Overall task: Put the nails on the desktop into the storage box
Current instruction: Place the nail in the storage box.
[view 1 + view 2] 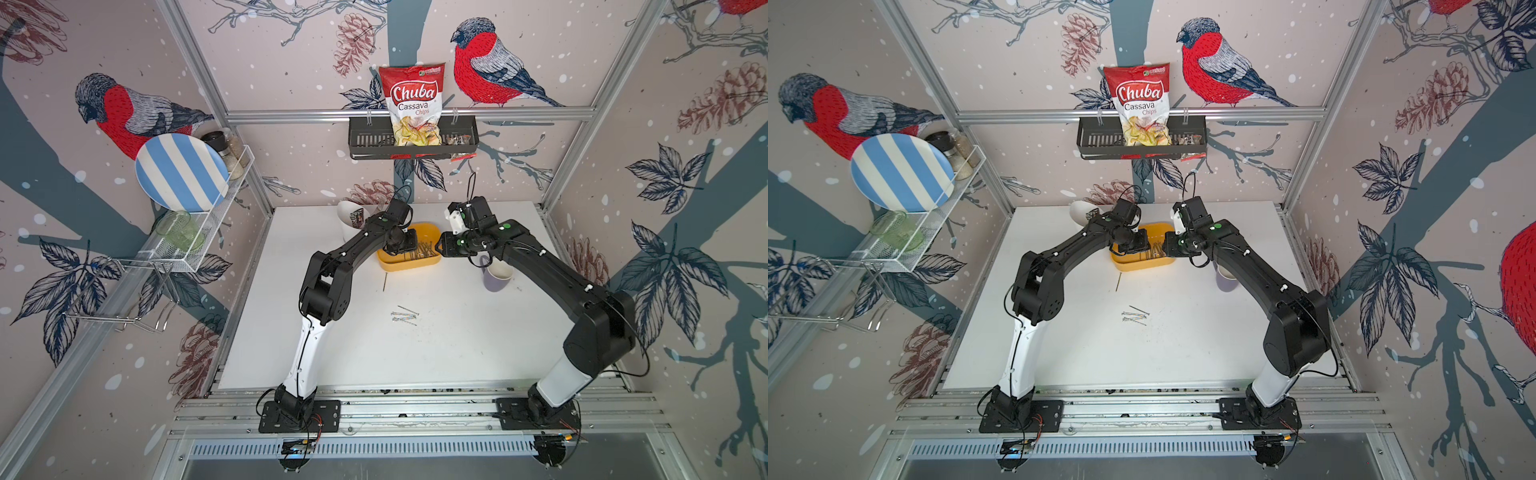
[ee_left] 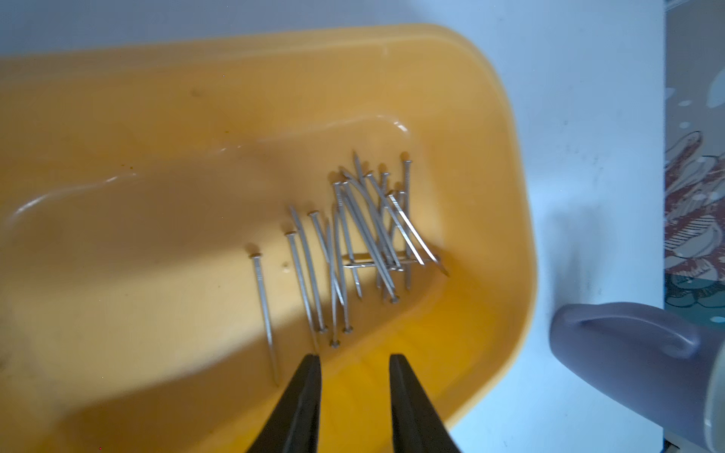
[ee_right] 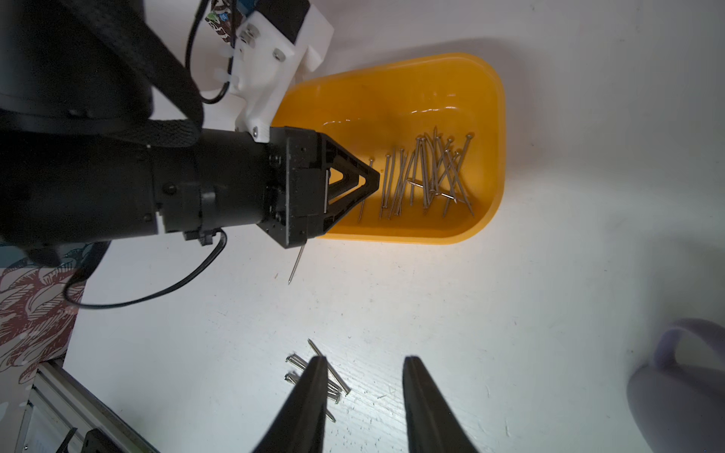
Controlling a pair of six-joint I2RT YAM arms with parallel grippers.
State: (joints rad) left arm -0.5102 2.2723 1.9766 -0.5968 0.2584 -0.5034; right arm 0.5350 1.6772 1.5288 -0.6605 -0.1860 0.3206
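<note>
Top views: storage box (image 1: 409,266) sits far-centre on the desktop (image 1: 457,340), with nails (image 1: 419,249) heaped inside. A loose cluster (image 1: 404,318) and a single nail (image 1: 385,281) lie outside it.
Left wrist: left gripper (image 2: 355,359) hangs over the box, jaws apart, empty.
Right wrist: right gripper (image 3: 365,361) has jaws apart and holds nothing. The loose cluster shows behind one finger.
Judgement: most nails boxed, a handful left.

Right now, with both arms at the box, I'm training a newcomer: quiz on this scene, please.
1. True or false: every nail is in the storage box.
2. The left gripper is: A) shut on a nail; B) open and empty; C) out of view.
3. What colour is the mug beside the box?
Key: 1 false: a lone nail and a cluster lie on the desktop; 2 B; 3 purple.
</note>
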